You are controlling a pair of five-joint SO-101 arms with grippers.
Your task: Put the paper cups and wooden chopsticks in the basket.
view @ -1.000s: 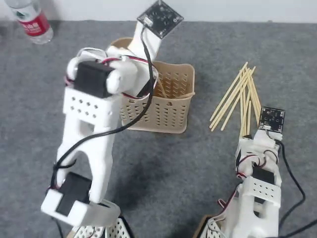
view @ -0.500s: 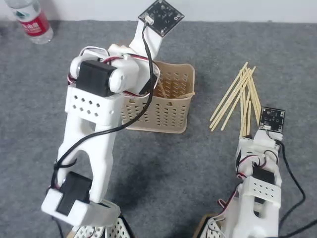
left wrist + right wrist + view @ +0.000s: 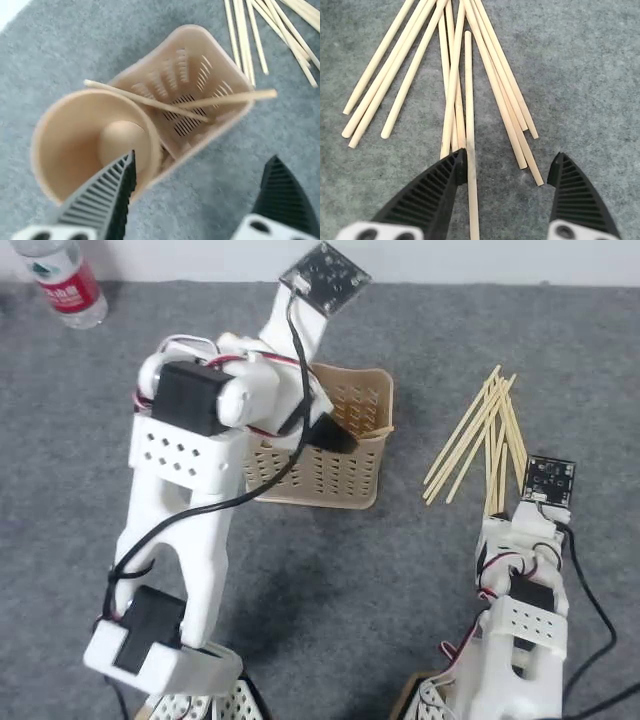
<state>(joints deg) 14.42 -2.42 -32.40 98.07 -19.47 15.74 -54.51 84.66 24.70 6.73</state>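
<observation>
bench: grey felt-like mat (image 3: 400,580) covered it; a white strip (image 3: 480,260) ran along the far edge
bottle (image 3: 65,280): sat at the far left corner
basket (image 3: 330,475): mid-bench; cup (image 3: 75,135) stood inside one end, two chopsticks (image 3: 150,102) lay across it
loose chopsticks (image 3: 480,435): fanned on the mat right of the basket, apart from it
left end effector (image 3: 202,156): released, over the basket
right end effector (image 3: 511,154): released, over the loose chopsticks' near ends
</observation>
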